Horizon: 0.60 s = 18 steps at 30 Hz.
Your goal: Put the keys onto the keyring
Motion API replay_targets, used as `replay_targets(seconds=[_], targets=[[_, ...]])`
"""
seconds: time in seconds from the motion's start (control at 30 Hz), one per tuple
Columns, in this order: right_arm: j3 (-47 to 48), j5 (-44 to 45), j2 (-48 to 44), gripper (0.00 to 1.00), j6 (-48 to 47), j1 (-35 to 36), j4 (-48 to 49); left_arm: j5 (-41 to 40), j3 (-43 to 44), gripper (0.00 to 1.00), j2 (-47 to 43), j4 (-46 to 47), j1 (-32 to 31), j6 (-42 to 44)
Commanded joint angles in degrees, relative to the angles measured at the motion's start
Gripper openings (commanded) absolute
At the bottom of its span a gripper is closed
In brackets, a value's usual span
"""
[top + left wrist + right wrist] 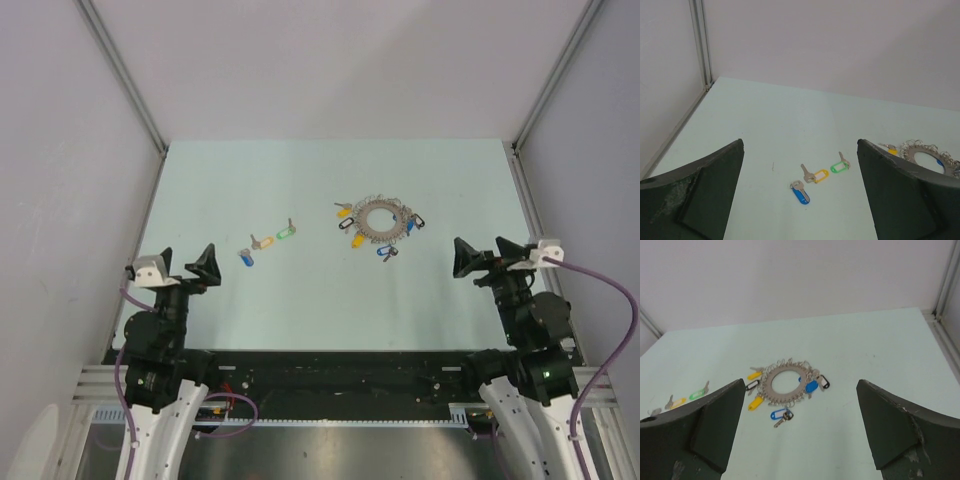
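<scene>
Grippers hover at the table's near edge: the left gripper (187, 262) and the right gripper (485, 258) each hold their fingers spread wide, with nothing between them. Just beyond the left one, the keys (264, 242) lie flat on the pale green table (300, 310) in a close-set slanting row: the blue-tagged key (801, 194) nearest, the yellow-tagged key (817, 176) next, the green-tagged key (839, 166) farthest. Farther right, ahead of the right gripper, rests the keyring (380, 219), fringed with yellow, blue and black tags. One small blue-tagged key (779, 415) on its near side may lie loose; it is too small to tell. White walls (350, 70) stand behind.
</scene>
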Motion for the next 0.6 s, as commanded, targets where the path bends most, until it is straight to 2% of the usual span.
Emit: replay_targets(seconds=[0.0, 0.2, 0.4, 0.57], targets=[[2.27, -5.24, 9.47, 1.00, 4.11, 0.22, -0.55, -1.60, 2.71, 1.00, -0.53, -2.13, -0.26, -4.00], [5.79, -12.63, 23.98, 1.00, 9.64, 0.04, -1.96, -1.61, 4.81, 1.00, 5.51, -8.54, -0.35, -9.72], [6.05, -18.36, 36.11, 1.00, 11.58, 0.04, 7.70, -0.73, 7.90, 1.00, 16.33, -14.00, -0.35, -9.98], [11.23, -17.31, 55.28, 1.00, 10.71, 0.92, 10.08, 0.94, 7.81, 1.00, 17.93, -11.99, -0.35, -10.68]])
